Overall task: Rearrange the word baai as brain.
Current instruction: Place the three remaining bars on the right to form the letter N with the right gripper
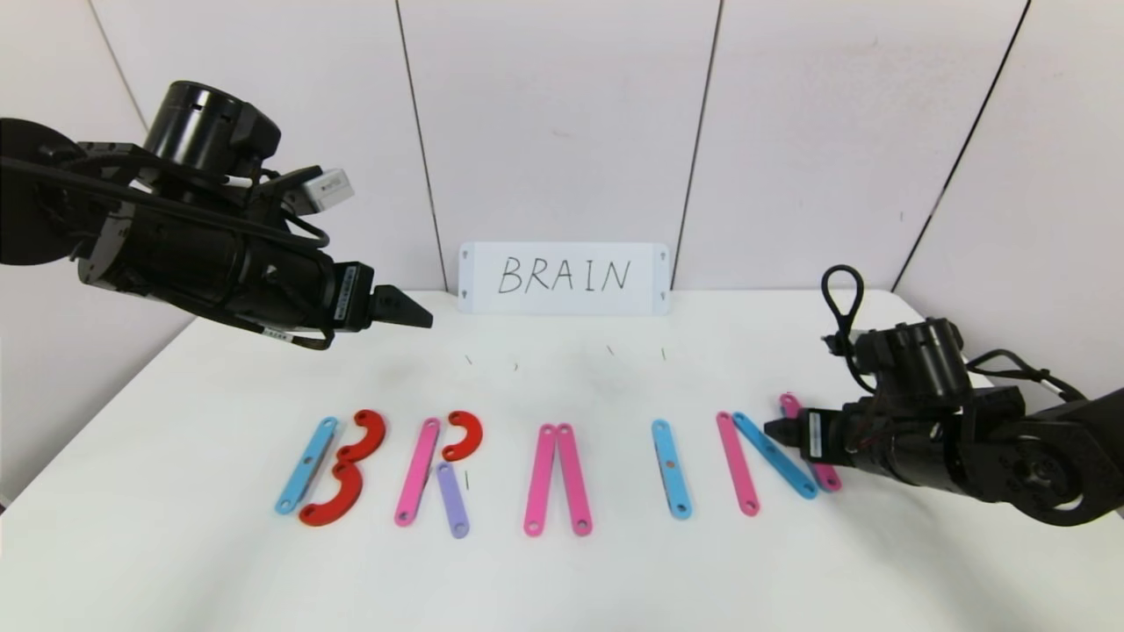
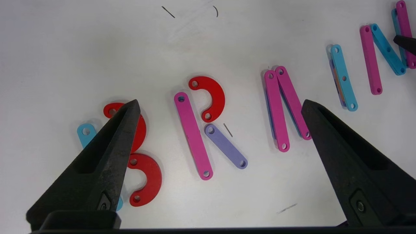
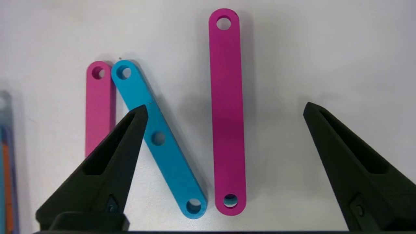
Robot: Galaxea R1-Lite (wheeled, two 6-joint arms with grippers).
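Note:
The word (image 1: pixel 540 478) lies in a row on the white table (image 1: pixel 562 588) and reads B, R, A, I, N. The B is a light-blue strip (image 1: pixel 306 465) with two red arcs (image 1: pixel 364 436). The R has a pink strip (image 1: pixel 417 471), a red arc (image 2: pixel 213 97) and a purple strip (image 2: pixel 226 146). My right gripper (image 1: pixel 773 428) is open low over the N. Its fingers straddle the right pink strip (image 3: pixel 227 130), which lies flat beside the blue diagonal (image 3: pixel 162 152). My left gripper (image 1: pixel 421 316) hangs open, high above the table behind the B and R.
A white card with handwritten BRAIN (image 1: pixel 562 277) leans against the back wall. Short pencil marks (image 1: pixel 468 359) dot the table behind the letters. The table's left edge runs well away from the B.

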